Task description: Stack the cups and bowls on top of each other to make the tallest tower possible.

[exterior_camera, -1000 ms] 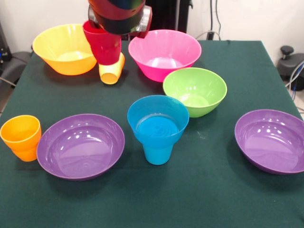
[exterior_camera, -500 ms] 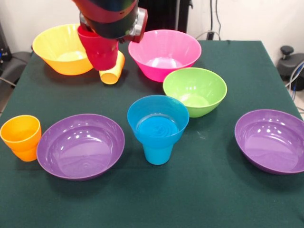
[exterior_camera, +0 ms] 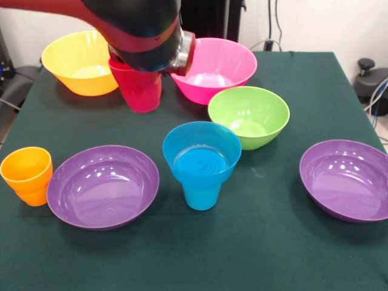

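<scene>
Red cup [exterior_camera: 140, 91] hung upright under the arm, gripper [exterior_camera: 145, 57] clamped on it.

It was held between the orange-yellow bowl [exterior_camera: 79, 63] and the pink bowl [exterior_camera: 215, 66], the fingers hidden by the arm. Nearer the camera, the small blue bowl [exterior_camera: 201, 148] sat on the blue cup [exterior_camera: 201, 194], beside the lime green bowl [exterior_camera: 250, 115]. 2 purple bowls [exterior_camera: 103, 185] and the orange cup [exterior_camera: 27, 176] stood apart on the green table [exterior_camera: 260, 242].

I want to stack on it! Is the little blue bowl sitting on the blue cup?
Yes. The blue bowl sits upright on the blue cup, open side up.
</scene>
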